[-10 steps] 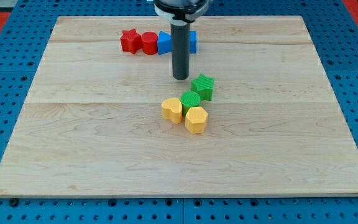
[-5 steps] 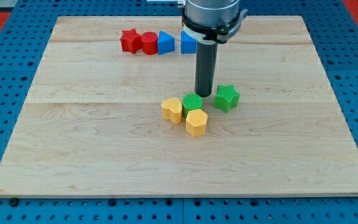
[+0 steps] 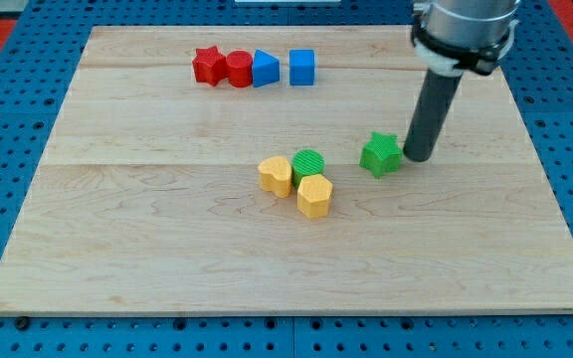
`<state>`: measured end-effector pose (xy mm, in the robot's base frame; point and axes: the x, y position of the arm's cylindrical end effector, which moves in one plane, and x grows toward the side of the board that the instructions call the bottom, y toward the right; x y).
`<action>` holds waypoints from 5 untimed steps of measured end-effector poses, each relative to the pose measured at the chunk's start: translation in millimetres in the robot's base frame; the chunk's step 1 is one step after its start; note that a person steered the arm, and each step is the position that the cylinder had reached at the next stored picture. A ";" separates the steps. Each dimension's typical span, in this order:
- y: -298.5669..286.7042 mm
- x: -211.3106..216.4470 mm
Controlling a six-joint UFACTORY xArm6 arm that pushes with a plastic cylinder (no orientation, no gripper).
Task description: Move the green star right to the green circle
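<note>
**Tip set on the right-edge side of the green star**

The green star (image 3: pixel 380 154) is seen near the worktop (image 3: pixel 117 249) centre, apart from the green circle (image 3: pixel 307 163), which lies toward the left edge from it. The tool has no jaws: a plain rod, holding nothing. Its tip (image 3: pixel 418 157) rests just beside the star, on its right-edge side. The rod stands upright. A push toward the left edge is judged next.
</note>
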<state>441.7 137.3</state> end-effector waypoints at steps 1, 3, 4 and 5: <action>-19.2 11.5; 6.9 -35.2; -20.3 -44.1; -52.3 -26.2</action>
